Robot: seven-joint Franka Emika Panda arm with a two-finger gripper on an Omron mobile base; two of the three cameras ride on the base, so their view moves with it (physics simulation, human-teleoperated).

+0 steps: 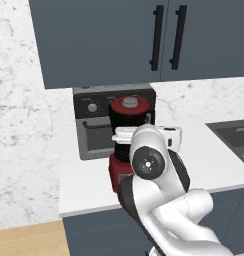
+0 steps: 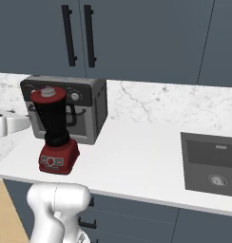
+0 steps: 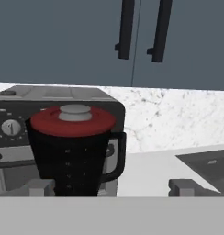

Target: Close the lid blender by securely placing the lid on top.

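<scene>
Red lid (image 3: 73,120) sits flat on blender (image 2: 55,135) jar mouth, blender on white table (image 2: 137,166) right in front of toaster oven (image 2: 84,111). Fingers (image 3: 187,187) spread wide, holding nothing.

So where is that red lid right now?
The red lid sits on top of the blender jar, left on the counter, just before the grey toaster oven.

The white arm rose from below the worktop's front edge, its elbow bent over that edge and the forearm reaching forward. The gripper (image 3: 111,187) was held level, and its two grey fingertips (image 3: 40,187) stood wide apart with nothing between them.
</scene>
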